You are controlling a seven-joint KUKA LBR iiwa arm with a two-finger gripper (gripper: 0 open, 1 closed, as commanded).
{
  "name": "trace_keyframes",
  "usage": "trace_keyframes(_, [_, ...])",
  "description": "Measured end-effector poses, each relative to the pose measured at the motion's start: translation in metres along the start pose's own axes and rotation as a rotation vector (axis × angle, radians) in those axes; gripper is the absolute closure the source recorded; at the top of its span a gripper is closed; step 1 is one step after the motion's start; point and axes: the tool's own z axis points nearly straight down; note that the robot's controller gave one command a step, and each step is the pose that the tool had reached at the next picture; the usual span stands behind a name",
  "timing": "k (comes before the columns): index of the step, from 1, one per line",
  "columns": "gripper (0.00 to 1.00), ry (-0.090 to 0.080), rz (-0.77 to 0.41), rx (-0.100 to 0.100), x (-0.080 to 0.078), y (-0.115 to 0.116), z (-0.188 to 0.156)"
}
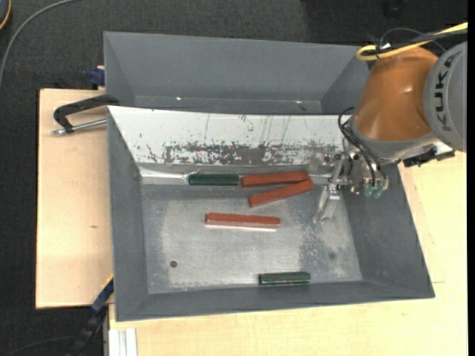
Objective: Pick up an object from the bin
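The grey metal bin (122, 221) lies open below me, its floor scuffed and its back wall streaked with dark marks. My arm (450, 95) comes in over the bin's right rim, with the orange cover (393, 95) bulging above the back right corner. Below that cover my gripper (325, 205) hangs low over the right part of the floor, slanting down and to the left. Whether it stands wide or narrow I cannot tell from this angle.

Nearest to it is a tilted red-brown bar (280, 193), whose raised right end lies just beside my gripper; I cannot tell whether they touch. Just behind that bar, along the foot of the back wall, a second red-brown bar (274, 178) lies end to end with a dark green bar (214, 179) on its left. Out on the middle of the floor, apart from these, rests a red bar with a pale underside (242, 220). A shorter dark green bar (284, 278) lies alone against the front wall, well apart from my gripper.
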Motion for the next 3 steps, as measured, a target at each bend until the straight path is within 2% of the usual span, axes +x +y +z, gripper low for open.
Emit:
trace_keyframes(1, [0.00, -0.006, 0.023, -0.001, -0.013, 0.058, 0.084])
trace_keyframes(2, [0.00, 0.001, -0.261, -0.002, 0.035, 0.150, 0.083])
trace_keyframes(3, [1.00, 0.001, -0.259, 0.000, 0.035, 0.148, 0.083])
